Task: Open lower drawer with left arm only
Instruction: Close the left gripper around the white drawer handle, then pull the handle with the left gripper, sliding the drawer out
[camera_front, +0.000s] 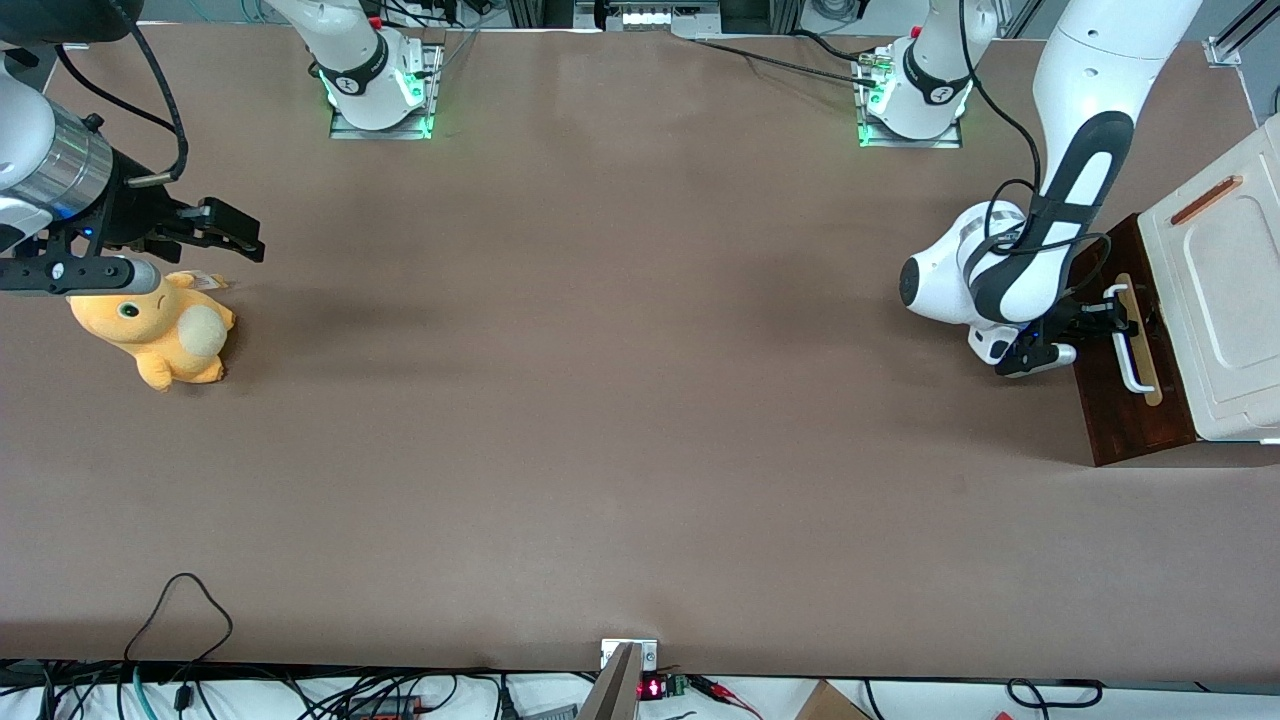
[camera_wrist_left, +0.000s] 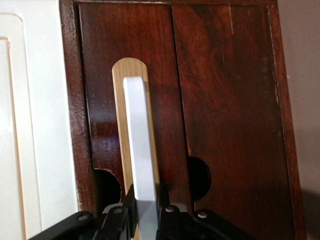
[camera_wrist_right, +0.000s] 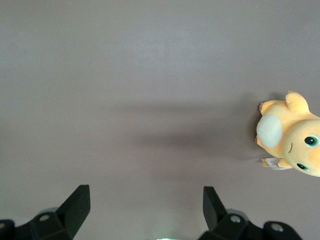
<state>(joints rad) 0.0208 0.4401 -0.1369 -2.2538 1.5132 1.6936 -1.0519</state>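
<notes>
claw gripping handle, lower drawer

The end effector is cut off by the picture's edge in the left wrist view, as is the white bar handle it straddles. The cabinet's white top extends past the front view's edge above the lower drawer.

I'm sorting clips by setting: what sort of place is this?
Likely a robotics lab: the left arm is bolted to a brown table, its gripper at the lower drawer handle, cables along the table edge.
</notes>
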